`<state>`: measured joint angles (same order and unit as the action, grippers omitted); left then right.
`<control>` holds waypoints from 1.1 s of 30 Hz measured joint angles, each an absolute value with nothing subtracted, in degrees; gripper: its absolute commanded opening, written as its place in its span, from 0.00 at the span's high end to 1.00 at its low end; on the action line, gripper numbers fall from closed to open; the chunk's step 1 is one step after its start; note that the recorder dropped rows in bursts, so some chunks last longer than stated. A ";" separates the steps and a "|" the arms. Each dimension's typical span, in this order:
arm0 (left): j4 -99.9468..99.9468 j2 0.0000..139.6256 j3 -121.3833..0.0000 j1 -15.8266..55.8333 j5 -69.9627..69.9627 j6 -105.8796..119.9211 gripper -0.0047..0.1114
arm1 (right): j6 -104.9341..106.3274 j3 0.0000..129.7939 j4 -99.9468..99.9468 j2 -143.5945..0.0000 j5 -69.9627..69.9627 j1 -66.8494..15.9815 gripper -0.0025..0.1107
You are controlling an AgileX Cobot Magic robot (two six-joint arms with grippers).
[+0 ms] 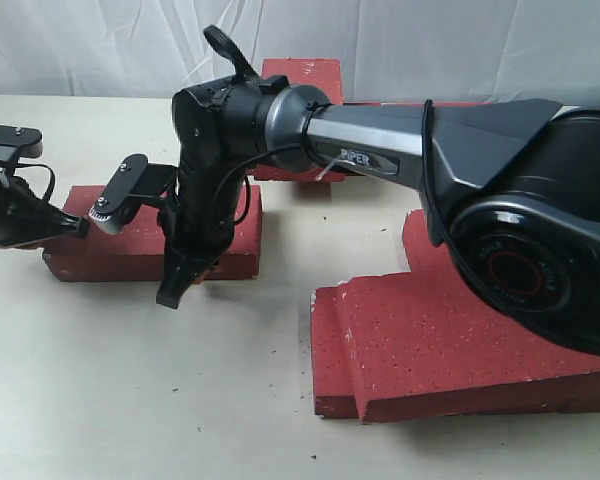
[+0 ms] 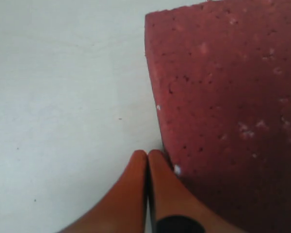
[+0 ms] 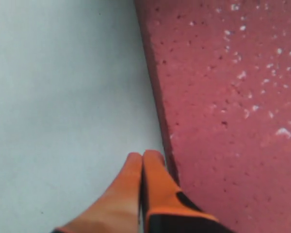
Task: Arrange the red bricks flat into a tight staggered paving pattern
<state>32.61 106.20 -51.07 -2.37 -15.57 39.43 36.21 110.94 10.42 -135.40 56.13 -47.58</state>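
Observation:
One red brick lies flat on the table at the left. My left gripper is at its left end, shut, its orange fingertips against the side of the brick near a corner. My right gripper reaches across and points down at this brick's front edge. It is shut, with its fingertips touching the long side of the brick. Neither gripper holds anything. Two overlapping red bricks lie at the front right, and more red bricks lie at the back.
The big dark right arm spans the view's right half and hides part of the table and bricks behind it. A white cloth hangs at the back. Pale tabletop shows in front of the left brick.

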 measured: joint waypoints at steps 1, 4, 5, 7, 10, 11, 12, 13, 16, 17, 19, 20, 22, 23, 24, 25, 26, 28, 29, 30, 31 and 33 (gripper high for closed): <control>33.15 106.49 -51.22 -2.38 -15.57 39.59 0.96 | 36.21 110.94 9.90 -135.40 55.71 -47.58 0.99; 34.84 106.51 -51.34 -2.38 -15.14 39.84 0.96 | 35.97 110.94 7.85 -135.78 53.82 -47.58 0.99; 35.29 106.51 -51.34 -2.38 -15.03 40.18 0.96 | 35.83 110.94 6.97 -135.78 53.16 -47.58 0.99; 36.56 106.61 -51.44 -2.38 -14.90 41.25 0.96 | 35.53 110.94 5.43 -136.01 51.98 -47.58 0.99; 39.37 107.26 -51.84 -2.38 -14.91 44.28 0.96 | 34.71 110.94 3.99 -136.47 50.05 -47.58 0.99; 40.81 107.70 -52.10 -2.38 -14.88 45.70 0.96 | 34.61 110.94 3.71 -136.60 49.54 -47.58 0.99; 42.11 108.19 -52.32 -2.38 -14.88 47.28 0.96 | 34.62 110.94 3.62 -136.60 49.21 -47.58 0.99; 43.90 108.78 -52.76 -2.38 -14.78 48.95 0.96 | 34.47 110.94 3.58 -136.68 48.67 -47.58 0.99; 50.50 110.42 -53.75 -2.38 -15.01 54.31 0.96 | 34.07 110.94 3.58 -136.68 47.15 -47.58 0.99; 53.02 110.75 -53.97 -2.38 -15.17 56.45 0.96 | 33.97 110.94 3.58 -136.68 46.88 -47.58 0.99; 57.29 111.12 -54.19 -2.38 -15.58 60.47 0.96 | 33.97 110.94 3.24 -136.68 46.34 -47.58 0.99; 59.41 111.12 -54.19 -2.38 -15.72 62.57 0.96 | 33.84 110.94 2.90 -136.68 46.19 -47.58 0.99; 64.20 111.12 -54.72 -2.38 -17.22 67.81 0.96 | 33.02 110.94 0.80 -136.68 45.97 -47.58 0.99; 67.93 111.12 -54.85 -2.38 -17.61 71.22 0.96 | 32.47 110.94 -0.38 -136.68 45.84 -47.58 0.99; 69.83 111.15 -54.85 -2.38 -17.82 72.66 0.96 | 32.24 110.94 -0.99 -136.68 45.70 -47.58 0.99; 73.48 111.56 -55.11 -2.38 -18.75 76.01 0.96 | 31.87 110.94 -2.05 -136.68 45.19 -47.58 0.99; 75.13 112.06 -55.34 -2.38 -19.52 77.64 0.96 | 31.52 110.94 -2.60 -136.68 45.00 -47.58 0.99; 78.69 113.50 -55.85 -2.38 -22.04 80.81 0.96 | 31.12 110.94 -3.34 -136.68 44.77 -47.58 0.99; 80.16 114.22 -56.19 -2.38 -23.26 82.12 0.96 | 31.03 110.94 -3.68 -136.68 44.77 -47.58 0.99; 81.06 114.50 -56.66 -2.38 -23.87 82.84 0.96 | 30.90 110.94 -3.80 -136.68 45.10 -47.58 0.99; 81.36 114.50 -56.77 -2.38 -24.13 83.11 0.96 | 30.90 110.94 -3.80 -136.68 45.37 -47.58 0.99; 83.26 114.50 -57.13 -2.38 -24.58 84.96 0.96 | 30.90 110.94 -3.65 -136.68 46.72 -47.58 0.99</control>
